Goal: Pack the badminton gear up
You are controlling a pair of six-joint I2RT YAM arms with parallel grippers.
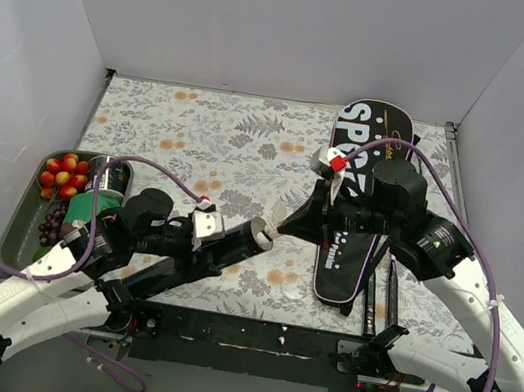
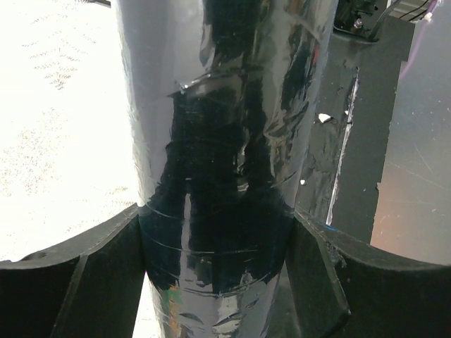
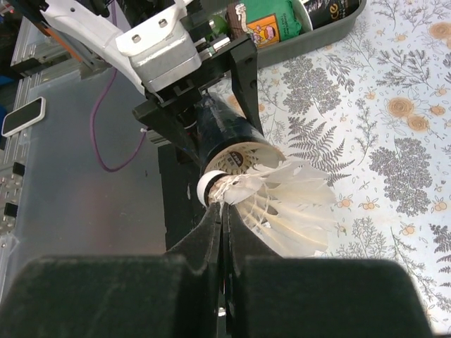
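My left gripper (image 1: 203, 229) is shut on the long dark shuttle tube (image 1: 240, 236), which fills the left wrist view (image 2: 218, 141) between the fingers (image 2: 70, 282). My right gripper (image 3: 225, 211) is shut on a white feather shuttlecock (image 3: 285, 204) near its cork. The cork end sits right at the tube's open mouth (image 3: 236, 151). In the top view they meet mid-table, the right gripper (image 1: 282, 226) just right of the tube's end. The black racket bag lettered "SPORT" (image 1: 370, 159) lies at the right under my right arm. Thin rackets (image 1: 389, 295) lie beside it.
A grey tray (image 1: 21, 225) with fruit and cans stands at the left edge, also in the right wrist view (image 3: 331, 21). A floral cloth (image 1: 211, 136) covers the table. A black rail (image 1: 247, 336) runs along the near edge. White walls close three sides.
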